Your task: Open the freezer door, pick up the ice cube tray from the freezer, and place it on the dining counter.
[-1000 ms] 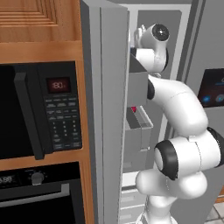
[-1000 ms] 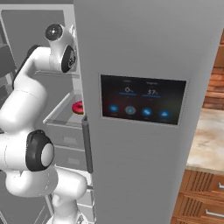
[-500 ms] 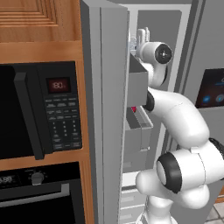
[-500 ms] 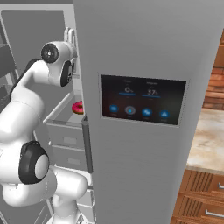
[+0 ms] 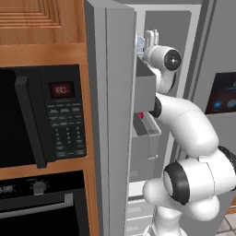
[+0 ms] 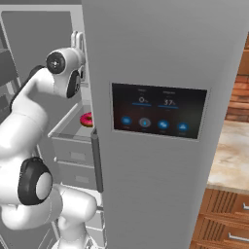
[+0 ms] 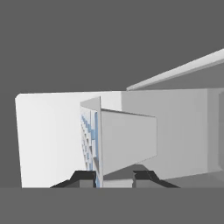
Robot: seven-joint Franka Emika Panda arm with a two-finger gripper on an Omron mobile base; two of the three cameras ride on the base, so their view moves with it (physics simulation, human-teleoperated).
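Observation:
The freezer door point(image 5: 109, 115) stands swung open, seen edge-on, and my arm reaches into the upper part of the freezer point(image 5: 184, 46). My gripper point(image 5: 148, 38) point(image 6: 77, 41) points upward there. In the hand view, the gripper point(image 7: 114, 178) is shut on the ice cube tray point(image 7: 124, 140), which stands on edge between the fingertips point(image 7: 83, 177). Its light blue cells point(image 7: 89, 135) face left. A sliver of the pale blue tray point(image 5: 139, 44) shows beside the hand. The dining counter is out of view.
Grey door bins point(image 5: 146, 87) hang close beside the hand. A pink donut point(image 6: 87, 119) lies on a freezer shelf below. The grey door with the black display panel point(image 6: 160, 112) stands to the right. A black microwave point(image 5: 41, 115) and oven point(image 5: 37, 207) are to the left.
The wrist has dropped lower and the hand has tilted to point upward, with the elbow sinking. Over the last half second little has moved.

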